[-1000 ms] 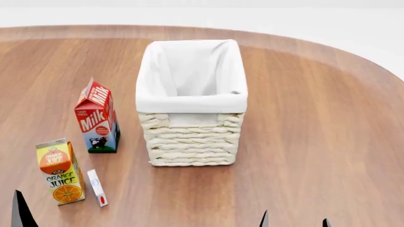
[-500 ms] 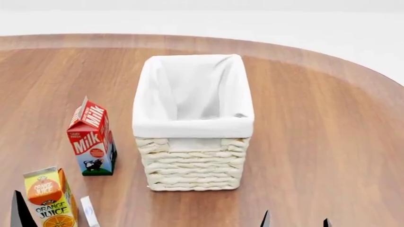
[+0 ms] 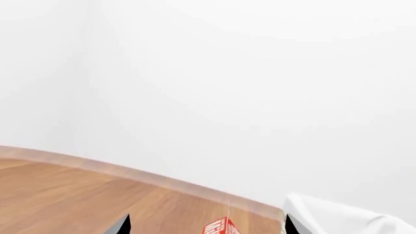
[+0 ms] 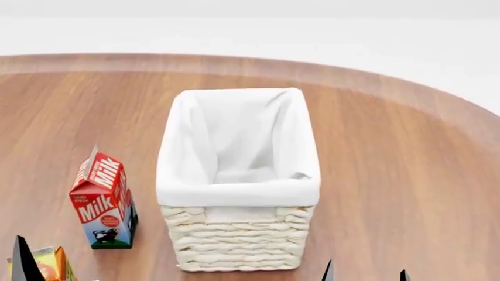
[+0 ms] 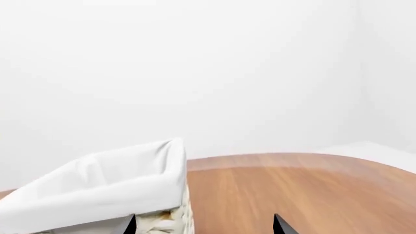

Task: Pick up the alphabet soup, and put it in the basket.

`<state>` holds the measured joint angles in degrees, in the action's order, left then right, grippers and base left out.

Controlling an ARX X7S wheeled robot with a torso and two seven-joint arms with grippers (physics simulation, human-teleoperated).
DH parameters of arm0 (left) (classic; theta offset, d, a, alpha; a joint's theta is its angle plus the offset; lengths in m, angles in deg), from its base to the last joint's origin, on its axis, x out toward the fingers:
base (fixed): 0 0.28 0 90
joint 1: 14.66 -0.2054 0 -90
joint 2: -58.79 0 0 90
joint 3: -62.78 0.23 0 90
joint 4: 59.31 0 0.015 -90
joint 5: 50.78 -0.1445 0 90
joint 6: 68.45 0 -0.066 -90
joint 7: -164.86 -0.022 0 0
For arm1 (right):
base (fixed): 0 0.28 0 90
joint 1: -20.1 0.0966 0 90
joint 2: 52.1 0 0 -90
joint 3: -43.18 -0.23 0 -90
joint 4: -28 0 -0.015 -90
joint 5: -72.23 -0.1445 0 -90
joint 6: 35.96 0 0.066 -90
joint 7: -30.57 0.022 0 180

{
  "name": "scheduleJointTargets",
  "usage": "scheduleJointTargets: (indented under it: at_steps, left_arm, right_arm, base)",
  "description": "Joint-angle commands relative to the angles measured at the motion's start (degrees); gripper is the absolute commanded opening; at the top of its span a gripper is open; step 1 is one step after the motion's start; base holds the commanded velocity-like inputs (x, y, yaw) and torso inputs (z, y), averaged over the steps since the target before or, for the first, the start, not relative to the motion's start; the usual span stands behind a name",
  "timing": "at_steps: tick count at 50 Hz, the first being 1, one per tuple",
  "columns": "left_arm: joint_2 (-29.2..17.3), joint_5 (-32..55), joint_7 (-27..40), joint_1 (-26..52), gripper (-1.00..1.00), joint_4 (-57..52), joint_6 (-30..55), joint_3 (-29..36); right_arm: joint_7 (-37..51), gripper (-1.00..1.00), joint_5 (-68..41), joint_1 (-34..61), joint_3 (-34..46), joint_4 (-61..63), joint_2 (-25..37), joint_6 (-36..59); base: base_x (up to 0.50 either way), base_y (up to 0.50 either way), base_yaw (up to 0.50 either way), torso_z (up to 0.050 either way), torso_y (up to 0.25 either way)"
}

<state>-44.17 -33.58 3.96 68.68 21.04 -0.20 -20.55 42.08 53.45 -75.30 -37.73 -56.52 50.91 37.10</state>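
The alphabet soup is out of view in all three views. The basket [image 4: 238, 190], cream wicker with a white cloth lining, stands at the table's middle, and nothing shows inside it. My left gripper [image 3: 206, 226] is open, only its dark fingertips [image 3: 123, 225] showing, with the basket's cloth rim [image 3: 338, 219] off to one side. My right gripper [image 5: 203, 225] is open too, close beside the basket's corner [image 5: 97, 185]. In the head view the right gripper [image 4: 366, 275] sits at the bottom edge, just in front of the basket's right corner.
A red and blue milk carton [image 4: 102, 202] stands left of the basket, and its top shows between the left fingers [image 3: 221, 227]. An orange juice carton [image 4: 51, 263] is cut off at the bottom left. The round wooden table [image 4: 390, 175] stretches right and back.
I have moved forward, so the basket and cartons slid down the picture. The orange juice carton is now mostly cut off, and a small white packet beside it left the view.
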Motion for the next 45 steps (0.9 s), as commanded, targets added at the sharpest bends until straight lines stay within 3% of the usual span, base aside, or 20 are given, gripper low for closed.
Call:
scheduleJointTargets:
  at_steps: [1, 16, 36, 45]
  left_arm:
    - [-0.2, 0.1, 0.2, 0.1, 1.0, 0.3, -0.3, 0.2]
    - [-0.5, 0.1, 0.6, -0.4, 1.0, -0.1, -0.8, 0.5]
    - [-0.7, 0.1, 1.0, 0.3, 1.0, 0.6, -0.7, 0.9]
    - [-0.8, -0.1, 1.6, 0.2, 1.0, 0.8, -0.7, 0.8]
  right_arm:
    - [0.3, 1.0, -0.2, 0.1, 0.2, -0.1, 0.2, -0.2]
    - [0.3, 1.0, -1.2, -0.3, 0.5, 0.3, 0.5, -0.2]
    - [1.1, 1.0, -1.7, 0.1, 0.4, 0.0, 1.2, 0.2]
    - [-1.3, 1.0, -2.9, -1.8, -0.1, 1.1, 4.8, -0.2]
  base:
    - [0.22, 0.0, 0.0, 0.0, 0.0]
    - [0.22, 0.0, 0.0, 0.0, 0.0]
    - [0.0, 0.0, 0.0, 0.0, 0.0]
    - [0.0, 0.0, 0.0, 0.0, 0.0]
